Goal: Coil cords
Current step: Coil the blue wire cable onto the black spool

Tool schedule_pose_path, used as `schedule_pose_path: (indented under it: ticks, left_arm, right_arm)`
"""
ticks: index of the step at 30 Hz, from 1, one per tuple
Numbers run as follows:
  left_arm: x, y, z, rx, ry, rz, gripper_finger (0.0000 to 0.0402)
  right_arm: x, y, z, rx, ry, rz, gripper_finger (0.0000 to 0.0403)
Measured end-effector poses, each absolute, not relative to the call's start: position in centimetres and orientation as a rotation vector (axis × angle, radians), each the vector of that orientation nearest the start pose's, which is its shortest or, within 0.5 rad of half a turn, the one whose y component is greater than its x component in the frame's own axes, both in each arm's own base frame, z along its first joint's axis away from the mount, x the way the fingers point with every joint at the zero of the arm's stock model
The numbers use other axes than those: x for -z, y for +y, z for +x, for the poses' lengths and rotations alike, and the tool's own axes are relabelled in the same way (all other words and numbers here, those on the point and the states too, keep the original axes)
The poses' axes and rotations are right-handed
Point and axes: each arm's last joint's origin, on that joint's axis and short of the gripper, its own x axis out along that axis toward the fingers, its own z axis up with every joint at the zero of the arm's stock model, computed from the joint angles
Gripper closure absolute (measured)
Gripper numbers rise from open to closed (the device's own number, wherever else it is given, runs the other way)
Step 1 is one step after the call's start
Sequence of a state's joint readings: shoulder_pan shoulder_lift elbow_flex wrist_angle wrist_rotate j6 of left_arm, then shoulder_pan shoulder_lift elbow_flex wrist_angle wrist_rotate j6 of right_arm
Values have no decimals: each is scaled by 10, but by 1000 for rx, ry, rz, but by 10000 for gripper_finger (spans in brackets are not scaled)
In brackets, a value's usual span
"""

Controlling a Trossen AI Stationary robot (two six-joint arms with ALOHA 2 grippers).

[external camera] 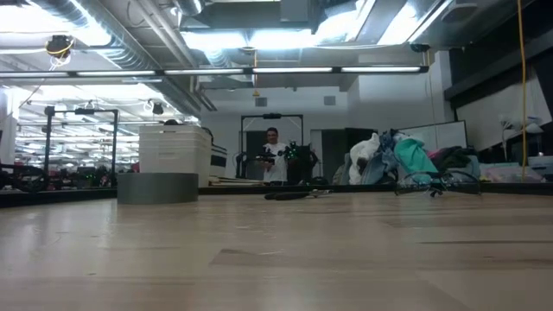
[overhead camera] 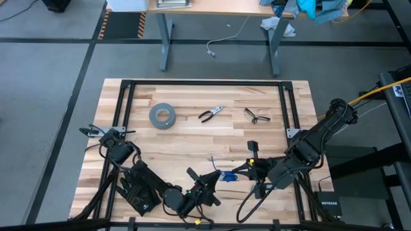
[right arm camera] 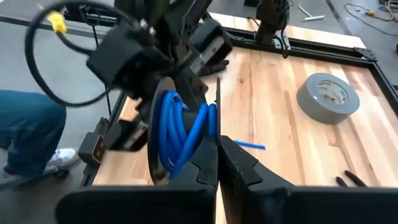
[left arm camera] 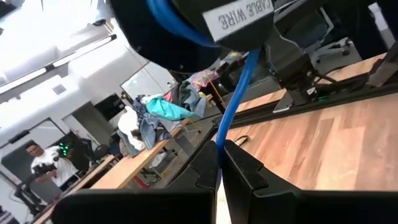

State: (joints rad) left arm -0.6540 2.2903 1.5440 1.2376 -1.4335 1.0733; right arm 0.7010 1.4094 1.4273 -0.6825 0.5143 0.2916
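In the air above the table, the blue cord [right arm camera: 180, 134] sits wound on a black spool between the two grippers. The left gripper [left arm camera: 221, 152] is pinched closed on a blue strand; the right gripper [right arm camera: 217, 149] is clamped at the coil's edge.

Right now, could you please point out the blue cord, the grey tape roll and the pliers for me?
blue cord [right arm camera: 180, 127]: right wrist view, on the coiled blue loops.
grey tape roll [overhead camera: 162, 115]: high view, on the ring's grey band.
pliers [overhead camera: 209, 114]: high view, near the pivot where handles meet.
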Motion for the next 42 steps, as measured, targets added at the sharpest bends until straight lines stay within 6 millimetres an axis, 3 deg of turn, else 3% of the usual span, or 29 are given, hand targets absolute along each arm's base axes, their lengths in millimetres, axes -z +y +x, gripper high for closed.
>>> schedule_pose_path:
  ticks: [12, 17, 28, 34, 42]
  left_arm:
    - [-281, -277, 366, -739, 209, 626, 400]
    - [-290, -271, 363, -753, 254, 658, 400]
    - [-319, -261, 350, -763, 208, 543, 400]
    - [-322, -262, 348, -747, 189, 518, 400]
    - [-298, -258, 351, -718, 224, 516, 400]
  right_arm:
    - [-374, 177, 232, -108, 557, -95, 400]
    - [-371, 176, 232, -67, 572, -126, 400]
    - [-359, 175, 241, 69, 588, -211, 400]
    - [-347, 178, 254, 114, 597, -285, 400]
    - [-345, 185, 262, 73, 563, -326, 400]
